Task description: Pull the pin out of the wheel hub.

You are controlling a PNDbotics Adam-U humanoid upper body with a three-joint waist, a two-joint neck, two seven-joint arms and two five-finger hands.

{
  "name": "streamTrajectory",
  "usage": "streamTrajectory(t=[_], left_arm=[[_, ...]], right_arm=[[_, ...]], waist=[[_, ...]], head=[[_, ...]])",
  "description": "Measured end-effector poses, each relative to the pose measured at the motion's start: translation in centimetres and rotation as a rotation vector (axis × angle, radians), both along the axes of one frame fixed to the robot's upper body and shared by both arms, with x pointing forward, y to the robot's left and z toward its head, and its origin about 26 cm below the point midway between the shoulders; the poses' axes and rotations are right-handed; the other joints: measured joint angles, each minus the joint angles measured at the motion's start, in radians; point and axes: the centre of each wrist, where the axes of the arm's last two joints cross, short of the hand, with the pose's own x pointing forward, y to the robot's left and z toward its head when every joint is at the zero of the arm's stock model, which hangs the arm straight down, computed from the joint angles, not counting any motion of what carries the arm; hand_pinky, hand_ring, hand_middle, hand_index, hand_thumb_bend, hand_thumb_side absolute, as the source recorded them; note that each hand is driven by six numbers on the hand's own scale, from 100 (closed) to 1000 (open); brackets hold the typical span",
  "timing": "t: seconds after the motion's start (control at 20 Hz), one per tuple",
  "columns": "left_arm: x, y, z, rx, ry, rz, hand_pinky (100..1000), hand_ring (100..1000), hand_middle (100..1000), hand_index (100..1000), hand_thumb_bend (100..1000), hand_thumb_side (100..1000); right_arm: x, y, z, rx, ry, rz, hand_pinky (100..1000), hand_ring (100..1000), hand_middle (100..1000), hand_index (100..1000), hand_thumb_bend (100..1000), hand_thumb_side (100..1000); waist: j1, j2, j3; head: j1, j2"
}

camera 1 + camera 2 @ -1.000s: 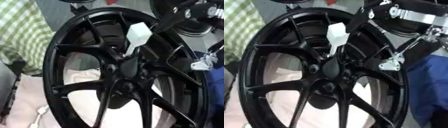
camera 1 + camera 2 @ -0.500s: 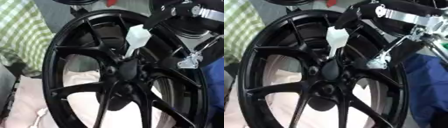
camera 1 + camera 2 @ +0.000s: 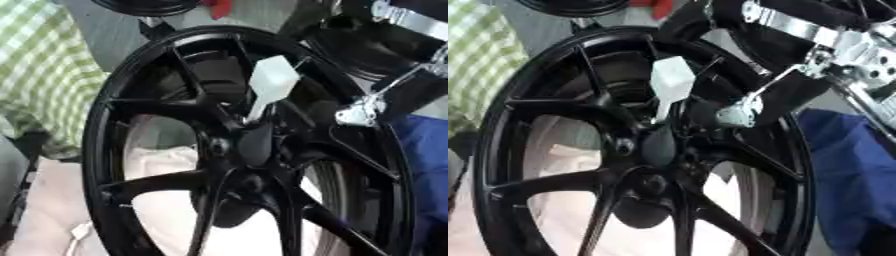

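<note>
A black multi-spoke wheel hub (image 3: 175, 180) stands tilted and fills both views. A white pin (image 3: 271, 82) with a blocky head sticks out just above the hub's centre cap (image 3: 255, 145), its thin shaft running down toward the centre. My right hand (image 3: 710, 97) reaches in from the upper right, its dark fingers close beside the pin's right side, with a silver link (image 3: 741, 112) below them. Black fingers against the black rim hide whether they touch the pin. My left hand shows in neither view.
Green checked cloth (image 3: 39, 75) lies at the left, pale padding (image 3: 166, 210) under the wheel, blue fabric (image 3: 846, 170) at the right. Another dark wheel (image 3: 153, 6) sits at the far top edge. My right arm's silver joints (image 3: 833, 42) cross the upper right.
My right arm has come further in to the left and its hand now sits closer to the white pin. The pin still stands in the hub.
</note>
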Motion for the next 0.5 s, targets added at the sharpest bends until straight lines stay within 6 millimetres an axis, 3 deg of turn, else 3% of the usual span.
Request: streamTrajectory(t=[0.5], left_arm=[[-0.05,0.01,-0.38,-0.006,0.003,0.006,897,699,560,796,152,571]], right_arm=[[0.49,-0.35,-0.25,0.003,-0.011,-0.044,802,840,782,854,433,100]], waist=[[0.000,0.009,0.016]], head=[[-0.018,-0.009]])
